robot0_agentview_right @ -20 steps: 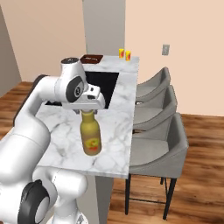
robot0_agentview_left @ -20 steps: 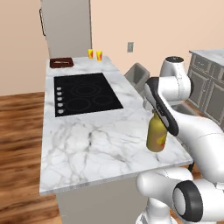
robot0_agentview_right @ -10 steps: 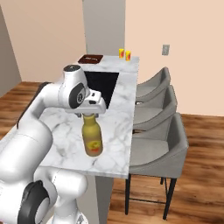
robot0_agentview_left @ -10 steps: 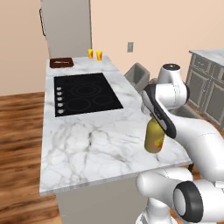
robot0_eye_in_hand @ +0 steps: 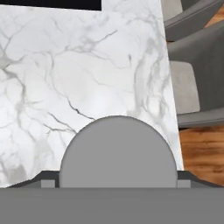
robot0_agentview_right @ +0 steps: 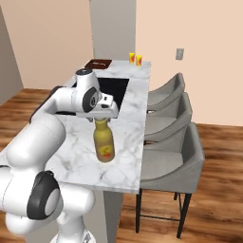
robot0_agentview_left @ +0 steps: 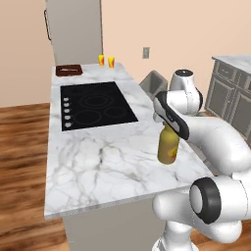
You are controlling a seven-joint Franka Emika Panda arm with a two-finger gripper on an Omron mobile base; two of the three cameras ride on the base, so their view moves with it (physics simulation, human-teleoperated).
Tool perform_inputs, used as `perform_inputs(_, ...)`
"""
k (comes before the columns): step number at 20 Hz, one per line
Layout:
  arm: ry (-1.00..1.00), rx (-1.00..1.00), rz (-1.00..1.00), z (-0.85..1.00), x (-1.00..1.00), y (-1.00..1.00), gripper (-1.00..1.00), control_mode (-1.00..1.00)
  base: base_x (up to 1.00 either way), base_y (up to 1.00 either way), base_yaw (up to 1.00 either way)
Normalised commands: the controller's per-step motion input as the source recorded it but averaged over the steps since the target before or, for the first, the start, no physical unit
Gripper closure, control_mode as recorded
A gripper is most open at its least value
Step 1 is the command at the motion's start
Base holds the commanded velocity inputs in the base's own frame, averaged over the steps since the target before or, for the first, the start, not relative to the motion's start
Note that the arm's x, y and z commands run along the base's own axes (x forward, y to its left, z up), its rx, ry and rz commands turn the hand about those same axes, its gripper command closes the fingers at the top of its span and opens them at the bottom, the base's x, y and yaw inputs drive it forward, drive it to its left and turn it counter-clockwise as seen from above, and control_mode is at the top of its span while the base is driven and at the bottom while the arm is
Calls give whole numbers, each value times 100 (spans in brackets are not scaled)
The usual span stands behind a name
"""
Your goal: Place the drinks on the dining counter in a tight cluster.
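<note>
The squat amber-yellow bottle (robot0_agentview_left: pixel 168 145) stands upright on the white marble dining counter (robot0_agentview_left: pixel 98 162), near its edge on the stool side, at about 4 o'clock from the black glass cooktop (robot0_agentview_left: pixel 95 104) in the left base view. The gripper (robot0_agentview_right: pixel 101 118) sits right over the bottle's neck; its jaws clasp the neck. 2 small orange-yellow glasses (robot0_agentview_right: pixel 135 59) and a dark wooden tray (robot0_agentview_left: pixel 68 70) rest at the far end. 3 grey stools (robot0_agentview_right: pixel 171 142) line the counter's side.
</note>
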Motion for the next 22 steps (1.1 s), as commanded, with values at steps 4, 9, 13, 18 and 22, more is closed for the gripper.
perform_inputs(4,0,0,0,-22,29,0,100,-100,0,0,0)
perform_inputs(9,0,0,0,-33,5,0,100,-100,0,0,0)
perform_inputs(13,0,0,0,-32,1,0,100,-100,0,0,0)
perform_inputs(18,0,0,0,-10,0,0,100,-100,0,0,0)
perform_inputs(22,0,0,0,0,0,0,-100,-100,0,0,0)
